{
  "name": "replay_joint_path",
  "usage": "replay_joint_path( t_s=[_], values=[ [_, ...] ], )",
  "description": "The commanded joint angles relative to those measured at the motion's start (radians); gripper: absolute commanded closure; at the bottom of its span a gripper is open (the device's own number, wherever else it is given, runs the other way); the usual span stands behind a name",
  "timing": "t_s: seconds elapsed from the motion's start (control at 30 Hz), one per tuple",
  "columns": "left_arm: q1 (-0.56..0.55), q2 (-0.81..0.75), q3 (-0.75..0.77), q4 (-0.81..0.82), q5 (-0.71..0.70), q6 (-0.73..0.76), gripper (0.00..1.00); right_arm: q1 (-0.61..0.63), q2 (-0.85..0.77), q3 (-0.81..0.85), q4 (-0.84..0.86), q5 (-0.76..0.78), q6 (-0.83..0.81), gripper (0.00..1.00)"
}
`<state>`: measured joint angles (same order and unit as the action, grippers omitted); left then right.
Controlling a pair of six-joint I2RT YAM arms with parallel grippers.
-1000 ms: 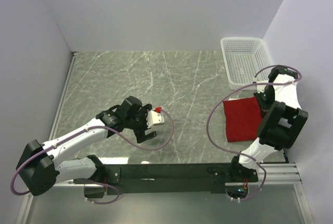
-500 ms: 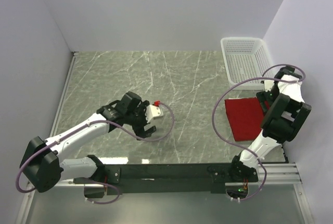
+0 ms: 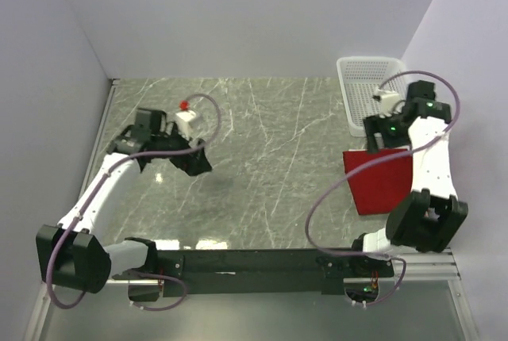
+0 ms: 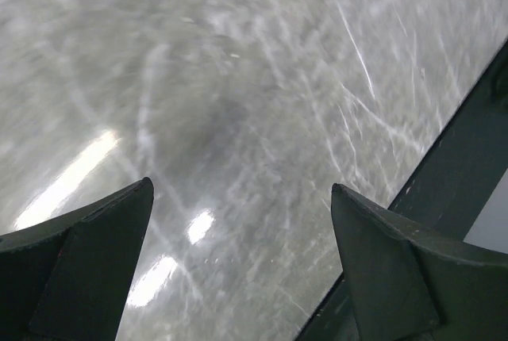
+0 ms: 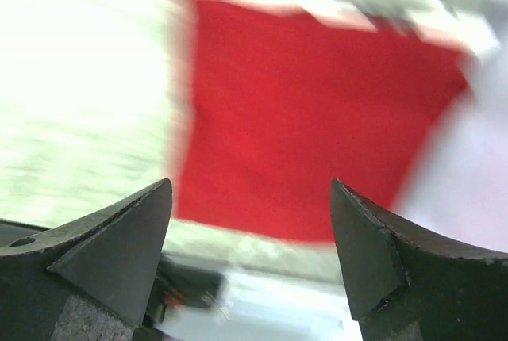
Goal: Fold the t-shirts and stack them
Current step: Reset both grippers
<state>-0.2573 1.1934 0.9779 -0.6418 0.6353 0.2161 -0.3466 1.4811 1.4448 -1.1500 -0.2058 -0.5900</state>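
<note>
Right claw (image 5: 251,185) now off red tee (image 3: 389,186)

Tabletop: you see a grey-green, marble-patterned table (image 3: 270,135) with thin white veins, filling the middle of the top view.
Back wall: a plain pale back wall (image 3: 238,16) runs across the top of the frame and meets the table in a straight line.
Side walls: the left wall (image 3: 40,103) is pale grey; the right wall (image 3: 476,55) looks faintly lilac.
Left edge: a metal strip (image 3: 97,147) lies between table and left wall.
Near edge: a black rail (image 3: 262,262) crosses the bottom.
Light: you get white glare (image 3: 208,243) on the table just above that rail.
</note>
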Motion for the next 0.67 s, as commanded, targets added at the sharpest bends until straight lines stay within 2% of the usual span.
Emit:
replay_joint_path(
  t_s=[0.0, 0.03, 0.13, 0.27, 0.5, 0.63],
  values=[
    [0.139, -0.009, 0.099, -0.099, 0.116, -0.064, 0.0, 0.135, -0.114, -0.032, 0.046, -0.242, 0.172, 0.13],
    [0.2, 0.0, 0.126, -0.114, 0.118, -0.063, 0.01, 0.215, -0.129, -0.053, 0.077, -0.265, 0.24, 0.13],
    [0.289, 0.02, 0.142, -0.142, 0.058, -0.046, 0.01, 0.337, -0.171, -0.127, 0.231, -0.335, 0.37, 0.12],
    [0.348, 0.04, 0.094, -0.128, -0.002, -0.049, 0.01, 0.442, -0.225, -0.279, 0.451, -0.357, 0.444, 0.1],
    [0.352, 0.035, -0.002, -0.082, -0.112, -0.055, 0.01, 0.551, -0.294, -0.53, 0.569, -0.33, 0.476, 0.08],
    [0.354, 0.041, 0.021, -0.059, -0.112, -0.078, 0.0, 0.551, -0.352, -0.548, 0.562, -0.308, 0.473, 0.08]
  ],
)
